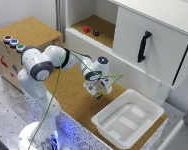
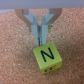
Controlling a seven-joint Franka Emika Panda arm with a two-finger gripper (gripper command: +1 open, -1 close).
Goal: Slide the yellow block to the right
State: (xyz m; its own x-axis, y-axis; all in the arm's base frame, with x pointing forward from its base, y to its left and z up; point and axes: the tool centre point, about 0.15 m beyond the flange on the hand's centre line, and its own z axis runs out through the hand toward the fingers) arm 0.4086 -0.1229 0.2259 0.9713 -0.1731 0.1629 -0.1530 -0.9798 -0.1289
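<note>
The yellow block (image 2: 48,56) is a small bright cube with a black "N" on its upper face, lying on the cork surface (image 2: 15,60). My gripper (image 2: 41,41) is shut, its two grey fingers (image 2: 35,29) pressed together with nothing between them. Their tips rest right at the block's edge; whether they touch it I cannot tell. In the exterior view the gripper (image 1: 98,91) hangs low over the cork table, and the yellow block (image 1: 100,94) shows only as a small yellow spot under it, towards the white bin.
A white plastic bin (image 1: 144,114) stands on the table at the exterior view's right of the gripper. Behind is a cabinet with a black handle (image 1: 144,46); its cork shelf holds a small red block (image 1: 86,29) and a dark round piece (image 1: 96,33). A box with buttons (image 1: 13,42) stands on the left.
</note>
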